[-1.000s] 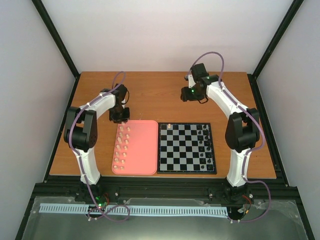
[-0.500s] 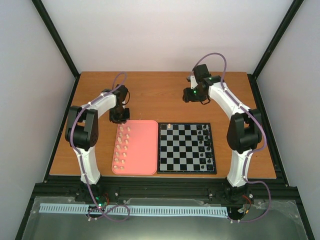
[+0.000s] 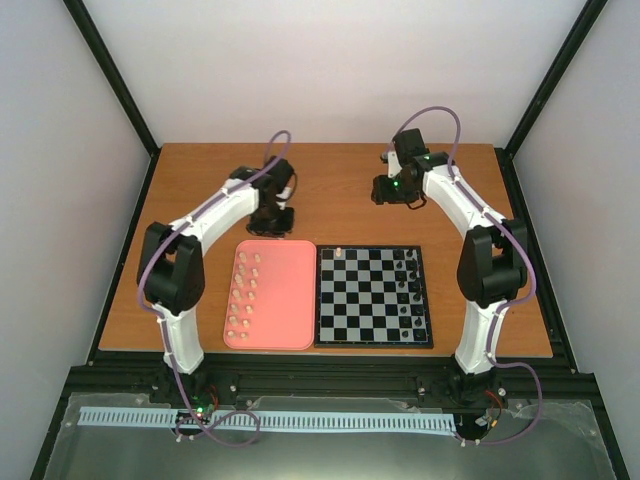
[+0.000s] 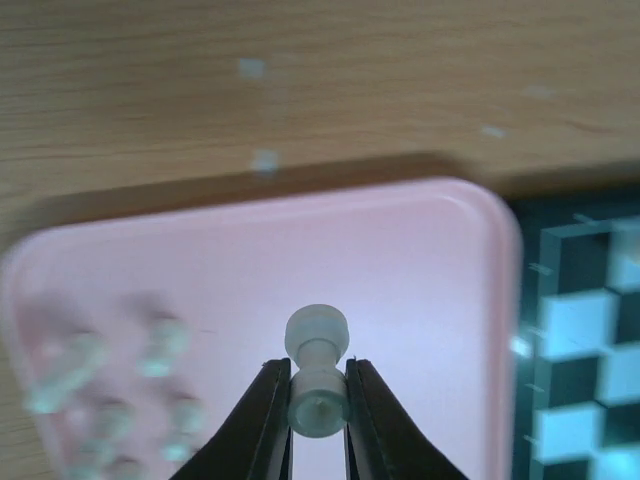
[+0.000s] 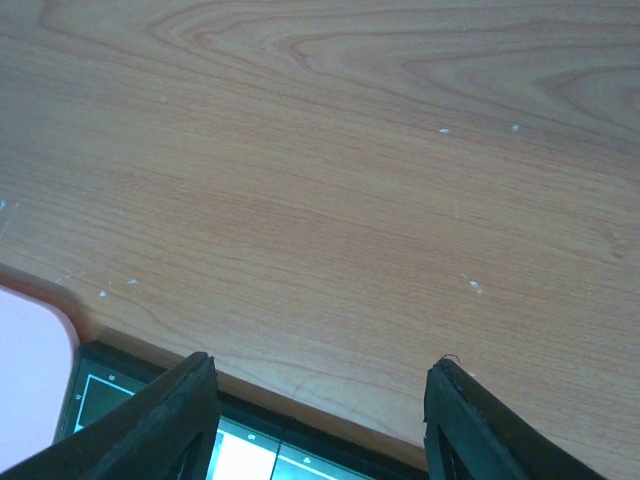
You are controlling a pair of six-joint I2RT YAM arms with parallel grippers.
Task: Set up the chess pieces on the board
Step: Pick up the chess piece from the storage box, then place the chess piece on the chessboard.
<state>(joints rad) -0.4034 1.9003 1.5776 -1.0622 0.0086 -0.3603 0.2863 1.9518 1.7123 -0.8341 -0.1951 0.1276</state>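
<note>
Left gripper (image 4: 318,388) with chess piece (image 4: 317,340), now rightward along tray (image 4: 400,260) far edge

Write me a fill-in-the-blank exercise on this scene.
The left gripper is ____ on one white piece.
The right gripper is ____.
All but one of the other white pieces lie on the ____ tray.
On the board, the black pieces stand along the ____ side.
Missing: shut; open; pink; right.
</note>
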